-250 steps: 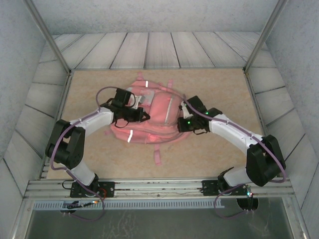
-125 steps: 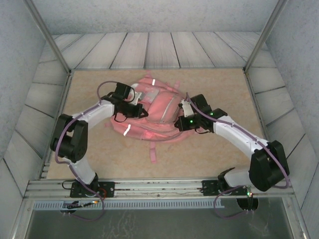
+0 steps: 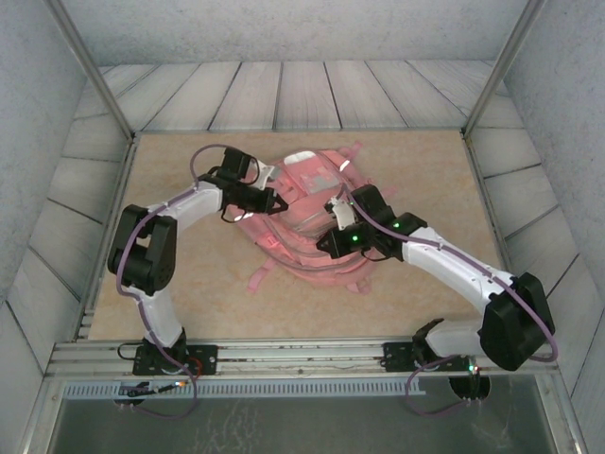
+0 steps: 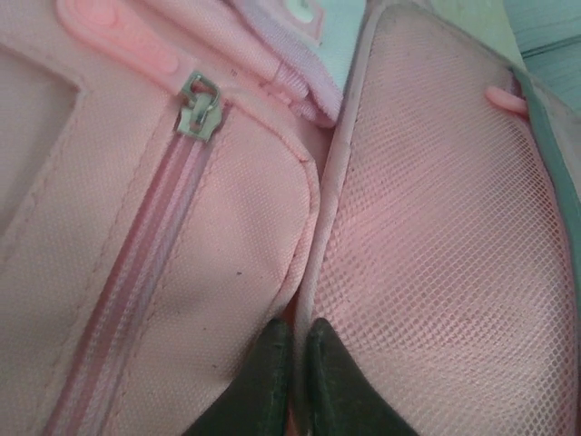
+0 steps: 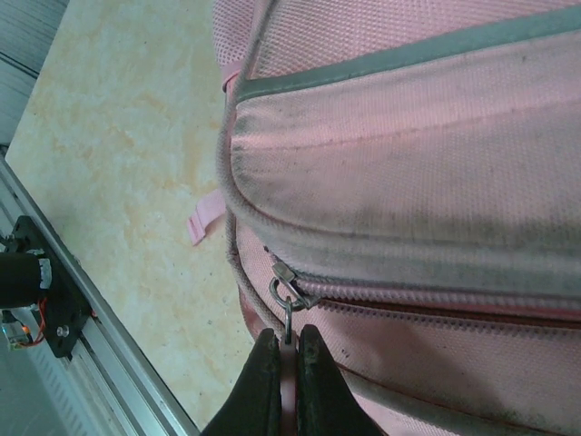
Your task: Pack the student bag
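The student bag [image 3: 304, 213] lies mid-worktop [image 3: 189, 274], slightly toward the far side. At its near edge my right gripper [image 5: 289, 350] is clenched on a zip pull [image 5: 289, 313]. My left gripper [image 4: 295, 341] presses a seam at its far left. The tips are nearly together, and I cannot tell whether they grip.

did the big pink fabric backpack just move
Yes: the pink fabric backpack turned clockwise, its top swinging toward the right edge of the tan table.

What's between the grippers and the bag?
Nothing visible. The right gripper is pinched on a zip pull of the bag, and the left gripper has its tips against a seam on it.
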Available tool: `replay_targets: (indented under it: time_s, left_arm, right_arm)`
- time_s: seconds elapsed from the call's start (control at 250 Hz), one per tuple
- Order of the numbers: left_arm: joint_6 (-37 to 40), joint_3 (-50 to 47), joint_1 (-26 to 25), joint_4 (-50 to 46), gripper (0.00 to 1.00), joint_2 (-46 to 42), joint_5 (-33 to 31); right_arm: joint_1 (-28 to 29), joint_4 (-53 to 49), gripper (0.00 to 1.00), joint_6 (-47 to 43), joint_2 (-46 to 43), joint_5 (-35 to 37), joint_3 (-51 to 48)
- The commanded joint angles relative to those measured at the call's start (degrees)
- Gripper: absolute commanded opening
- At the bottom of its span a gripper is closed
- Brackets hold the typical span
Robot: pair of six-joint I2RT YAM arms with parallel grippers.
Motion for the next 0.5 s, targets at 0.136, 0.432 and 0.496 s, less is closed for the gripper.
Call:
replay_targets:
  time_s: [0.136,0.432,0.496]
  left_arm:
    - [5.5,-6.3,2.3,3.2,0.49,-10.6,-7.1]
    - [20.8,-9.9,-3.5,-7.3,0.48,-25.1,-14.3]
    - [27.8,-11.2,-8.3,-8.3,0.50,-27.2,-20.3]
  right_arm:
    - [0.6,1.6,0.00,2.7,2.6,-1.8,1.1]
    - [0.1,2.2,0.00,4.3,5.6,-1.1,2.7]
    - [0.0,2.4,0.00,4.1,5.7,-1.8,2.8]
